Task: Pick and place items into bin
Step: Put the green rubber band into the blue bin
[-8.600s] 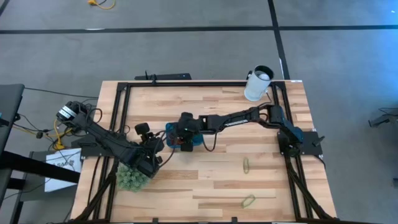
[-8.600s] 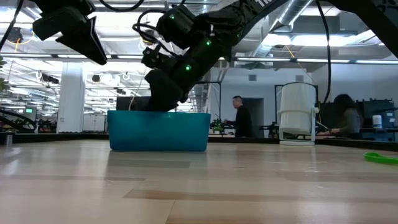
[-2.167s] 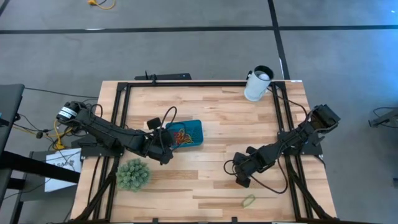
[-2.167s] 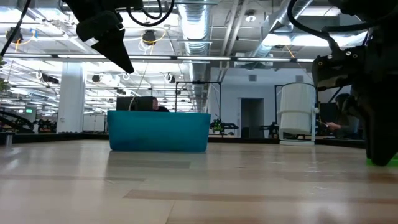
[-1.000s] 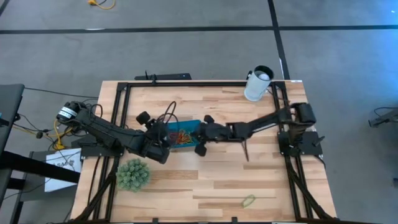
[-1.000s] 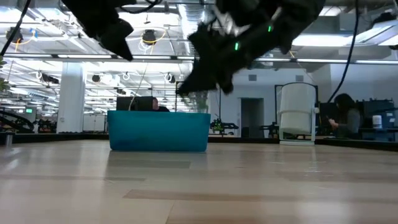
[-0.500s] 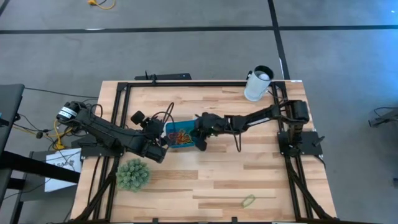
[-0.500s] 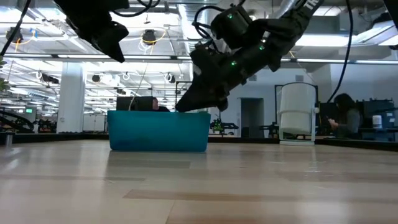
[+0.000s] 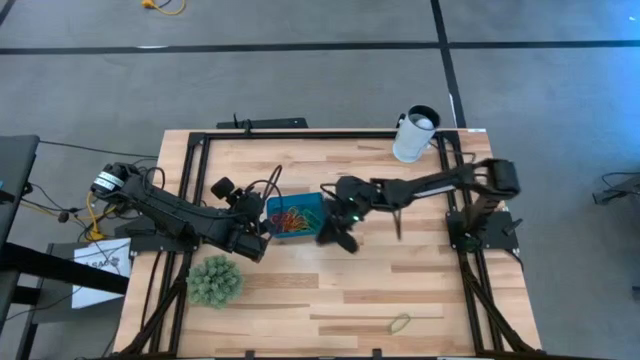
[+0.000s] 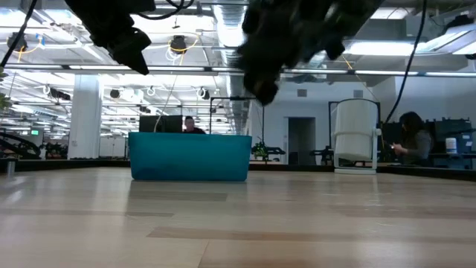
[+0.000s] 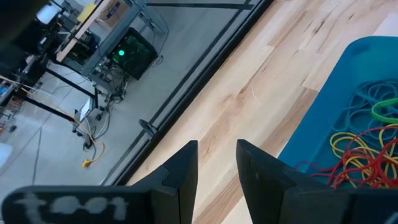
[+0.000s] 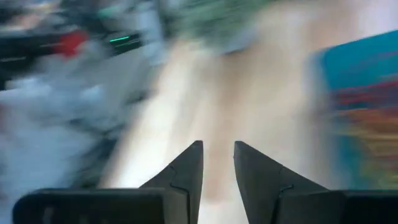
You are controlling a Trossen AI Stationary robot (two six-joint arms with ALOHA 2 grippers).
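Note:
The teal bin [image 9: 296, 198] sits left of the table's middle and holds a tangle of red, yellow, orange and green loops [image 9: 292, 219], also seen in the left wrist view as loops [image 11: 364, 140]. One green loop [image 9: 399, 322] lies flat on the wood near the table's near edge. My right gripper [image 9: 337, 238] hangs in the air just off the bin's right end, raised above its rim in the low view [image 10: 260, 91], fingers slightly apart with nothing between them [image 12: 217, 154]. My left gripper [image 9: 262, 230] waits at the bin's left end, narrowly open and empty [image 11: 217, 154].
A green spiky ball [image 9: 212, 281] rests near the table's left near corner. A white cup [image 9: 414, 135] stands at the far right corner. Black frame rails [image 9: 195, 190] run along the table's edges. Bare wood stretches from the bin to the near edge.
My right gripper dipped to the bin's right rim, then rose and drew back toward the table's right and near side. It is still moving, and its wrist view is smeared. The left arm shifted a little sideways and rose slightly.

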